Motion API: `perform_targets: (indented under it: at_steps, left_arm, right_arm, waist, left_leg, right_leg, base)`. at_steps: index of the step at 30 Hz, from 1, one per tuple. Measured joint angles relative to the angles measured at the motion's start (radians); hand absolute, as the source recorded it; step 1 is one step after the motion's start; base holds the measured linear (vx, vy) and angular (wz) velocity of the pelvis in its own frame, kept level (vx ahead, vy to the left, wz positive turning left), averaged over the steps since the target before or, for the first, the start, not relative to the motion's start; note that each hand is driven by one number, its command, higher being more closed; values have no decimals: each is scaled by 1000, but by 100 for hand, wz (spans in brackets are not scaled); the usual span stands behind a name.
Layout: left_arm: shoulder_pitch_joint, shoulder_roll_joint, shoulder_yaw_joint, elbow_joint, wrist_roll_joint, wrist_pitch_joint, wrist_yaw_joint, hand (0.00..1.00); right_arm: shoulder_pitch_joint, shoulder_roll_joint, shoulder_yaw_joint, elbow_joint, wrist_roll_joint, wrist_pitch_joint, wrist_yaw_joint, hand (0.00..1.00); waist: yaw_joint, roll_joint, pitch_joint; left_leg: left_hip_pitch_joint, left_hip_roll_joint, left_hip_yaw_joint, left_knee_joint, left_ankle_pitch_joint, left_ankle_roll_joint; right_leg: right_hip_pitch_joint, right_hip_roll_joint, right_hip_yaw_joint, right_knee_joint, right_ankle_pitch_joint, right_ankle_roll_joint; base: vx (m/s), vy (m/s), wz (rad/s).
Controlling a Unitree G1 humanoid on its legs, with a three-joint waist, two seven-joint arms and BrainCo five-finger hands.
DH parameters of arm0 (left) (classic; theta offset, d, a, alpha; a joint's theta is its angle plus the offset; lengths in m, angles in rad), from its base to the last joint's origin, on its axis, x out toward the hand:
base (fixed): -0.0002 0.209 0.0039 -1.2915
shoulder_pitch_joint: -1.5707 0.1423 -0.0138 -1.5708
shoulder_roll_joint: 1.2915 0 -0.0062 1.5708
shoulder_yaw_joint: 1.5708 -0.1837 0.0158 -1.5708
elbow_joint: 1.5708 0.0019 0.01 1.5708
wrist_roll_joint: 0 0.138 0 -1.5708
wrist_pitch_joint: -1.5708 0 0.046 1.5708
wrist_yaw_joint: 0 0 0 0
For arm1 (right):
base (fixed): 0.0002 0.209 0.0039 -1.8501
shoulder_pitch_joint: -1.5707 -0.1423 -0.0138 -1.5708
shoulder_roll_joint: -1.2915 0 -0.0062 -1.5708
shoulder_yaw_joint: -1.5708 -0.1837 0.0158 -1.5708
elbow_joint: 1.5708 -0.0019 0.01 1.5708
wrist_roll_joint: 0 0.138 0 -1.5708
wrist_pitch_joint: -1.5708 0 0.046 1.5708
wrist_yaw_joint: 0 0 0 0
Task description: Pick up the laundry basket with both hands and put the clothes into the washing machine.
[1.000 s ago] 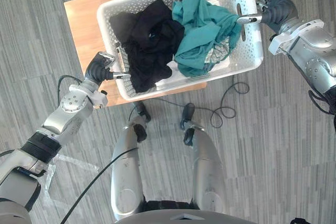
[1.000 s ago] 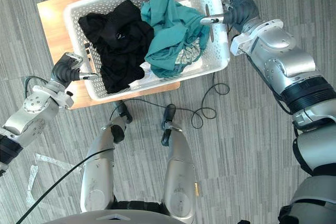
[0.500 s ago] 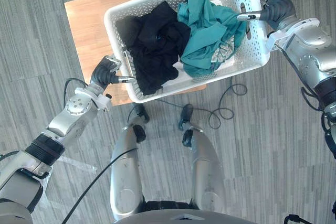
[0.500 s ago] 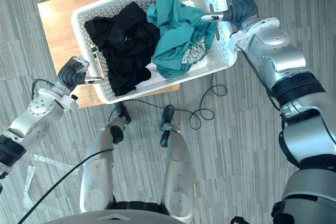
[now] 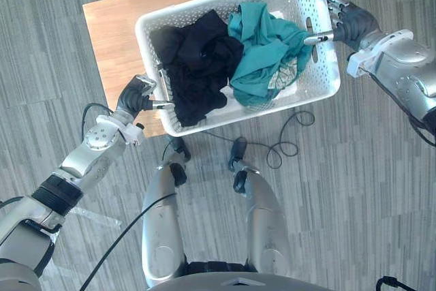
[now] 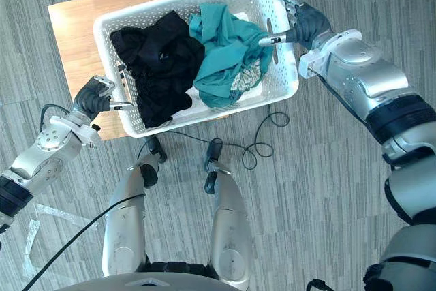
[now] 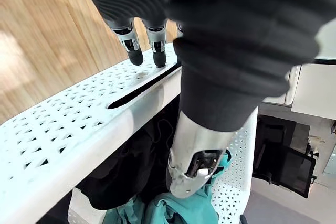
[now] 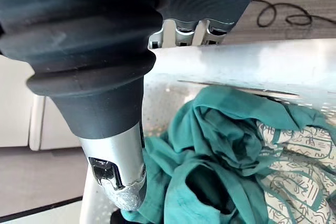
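Left eye view: laundry basket [image 5: 327,66] with an open hand at each of its two short ends, partly above a wooden tabletop [image 5: 112,28], partly out over the grey striped floor [image 5: 354,182] on the robot's right and near side. Whether its base touches the wood cannot be told. It sits slightly skewed to the tabletop's edges.

Basket: white plastic, rectangular, walls pierced all over with small holes, a handle slot in each end wall.

Contents: black clothes [image 5: 197,59] bunched in the left half. Teal garment [image 5: 262,42] heaped in the right half, lying against the black pile. A white patterned cloth [image 5: 286,73] with teal line print shows from under the teal, toward the near right corner.

Left robot hand [image 5: 133,97] is at the left end wall, right robot hand [image 5: 347,22] at the right end wall. From the head views each thumb reaches over the rim into the basket; how the fingers lie is not clear there.

Left wrist view supplies it: fingers [image 7: 131,51] on the outer face of the end wall just above the slot, thumb [image 7: 197,145] down inside, rim between them.

Right wrist view: fingers [image 8: 184,27] behind the rim on the outside, thumb [image 8: 118,166] inside beside the teal folds, open around the rim likewise. This view also gives the cloth's line print close up.
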Motion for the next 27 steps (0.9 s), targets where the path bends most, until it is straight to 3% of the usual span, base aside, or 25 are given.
perform_targets:
  at_steps: [8,18,23,27]
  left_arm:
    - [-22,32,-29,12,-7,8,0,0]
    - [-21,28,34,45,-7,-16,7,0]
    - [-21,20,87,69,-7,-23,32,0]
    - [-21,21,89,70,-7,-23,44,0]
  right_arm:
    - [137,-17,-11,-65,93,8,45,0]
    - [268,155,-271,-68,143,-29,9,0]
    - [224,230,-288,-68,140,-51,-28,0]
    - [163,233,-245,-38,124,-49,-32,0]
  waist:
    - [11,-7,-10]
    - [25,-8,-11]
    - [33,-8,-11]
    - [39,-8,-11]
  left_leg:
    - [-19,16,-13,40,-16,2]
    - [-31,24,-24,17,1,-11]
    - [-38,26,-22,5,11,-17]
    - [-38,27,-21,3,12,-19]
  right_leg:
    - [-5,6,-6,20,-8,-7]
    - [-13,13,-30,7,-18,-7]
    - [-31,17,-30,15,-15,-15]
    - [-36,17,-29,21,-15,-15]
  base:
    - [5,-8,0]
    - [35,-37,1]
    - [58,-56,-2]
    - [57,-43,-1]
